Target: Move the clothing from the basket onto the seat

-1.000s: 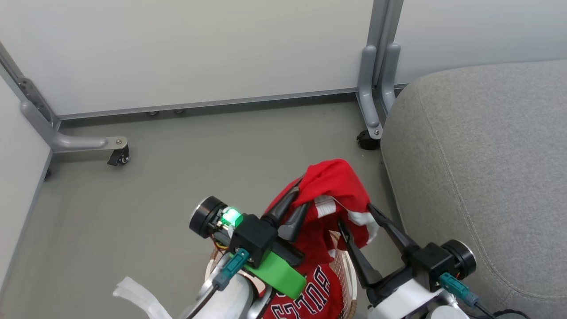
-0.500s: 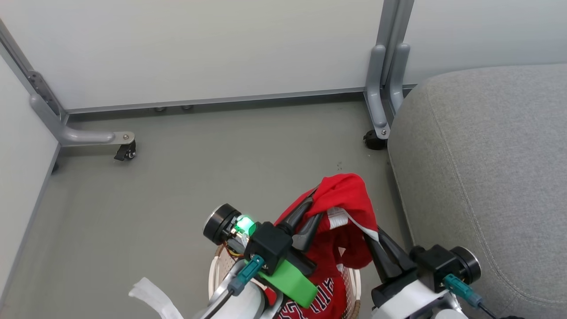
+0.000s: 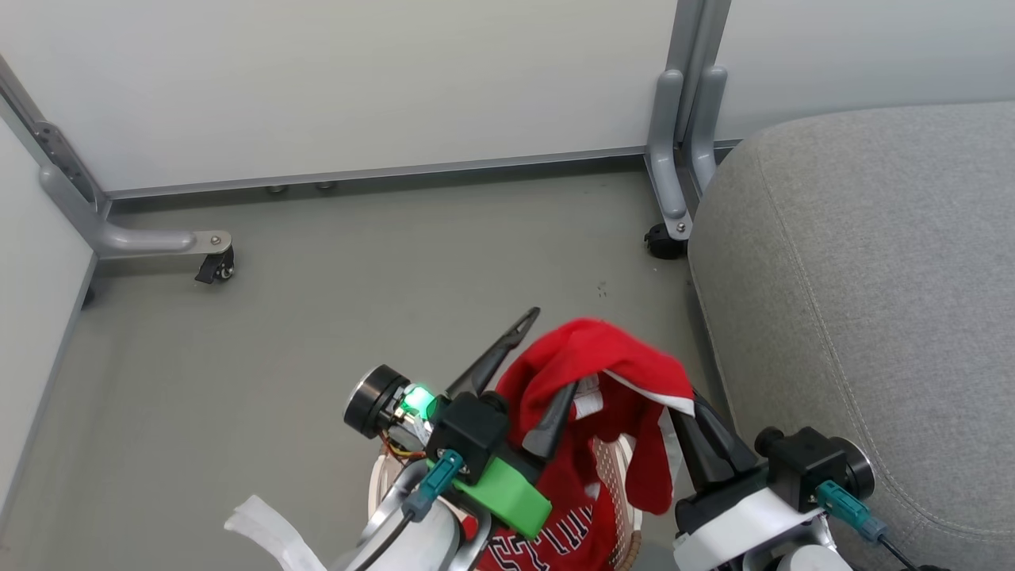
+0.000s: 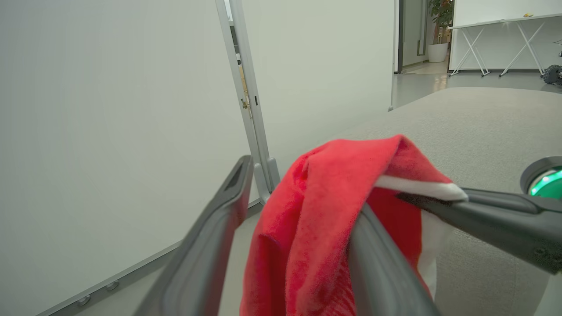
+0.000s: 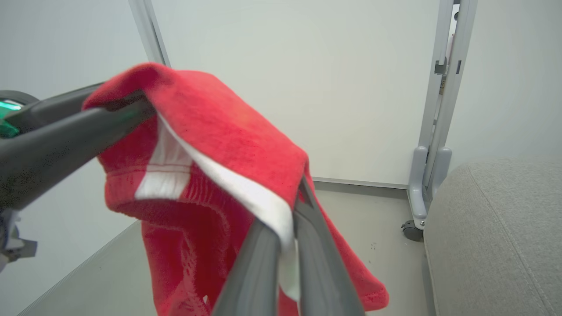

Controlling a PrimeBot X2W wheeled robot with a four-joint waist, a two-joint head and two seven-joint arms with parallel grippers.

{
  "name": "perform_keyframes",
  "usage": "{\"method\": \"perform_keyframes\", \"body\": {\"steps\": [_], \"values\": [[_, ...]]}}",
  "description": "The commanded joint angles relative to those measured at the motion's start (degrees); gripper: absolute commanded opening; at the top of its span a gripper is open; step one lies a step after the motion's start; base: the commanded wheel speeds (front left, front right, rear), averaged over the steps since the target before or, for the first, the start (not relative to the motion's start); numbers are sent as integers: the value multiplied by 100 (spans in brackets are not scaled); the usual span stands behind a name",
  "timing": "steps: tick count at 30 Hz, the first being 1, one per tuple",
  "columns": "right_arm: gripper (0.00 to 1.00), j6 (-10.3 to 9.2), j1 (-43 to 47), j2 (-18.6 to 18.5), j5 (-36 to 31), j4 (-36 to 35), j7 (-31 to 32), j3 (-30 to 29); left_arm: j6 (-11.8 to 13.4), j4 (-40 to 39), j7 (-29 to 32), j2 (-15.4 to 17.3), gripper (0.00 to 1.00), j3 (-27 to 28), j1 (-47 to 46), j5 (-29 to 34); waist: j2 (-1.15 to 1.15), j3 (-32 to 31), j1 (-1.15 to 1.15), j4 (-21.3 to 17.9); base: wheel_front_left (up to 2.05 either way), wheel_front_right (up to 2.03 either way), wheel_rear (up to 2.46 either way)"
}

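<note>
My left claw (image 3: 553,350) has just released while my right claw (image 3: 688,416) clenched on the white trim of the red garment (image 3: 603,353), still draped over both, so I judge the right can swing it onto the seat (image 3: 856,277) beside it.

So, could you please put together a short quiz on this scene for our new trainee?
1. True or false: the left gripper has its jaws shut on the red garment.
2. What lies in the basket? A) a lettered jersey B) a towel C) nothing
3. Fill in: the right gripper pinches the garment by its ____ trim.
Key: 1 false; 2 A; 3 white.
</note>
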Motion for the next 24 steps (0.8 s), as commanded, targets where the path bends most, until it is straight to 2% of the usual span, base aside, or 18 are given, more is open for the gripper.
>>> {"method": "perform_keyframes", "body": {"steps": [1,24], "values": [[0,0,15,-1,34,-29,-19,-25,27,-3,-1,5,100,29,67,23,0,4,0,5,0,0,0],[0,0,-36,51,13,-82,-19,-150,-17,47,-1,5,100,220,134,25,0,91,0,-28,0,0,0]]}}
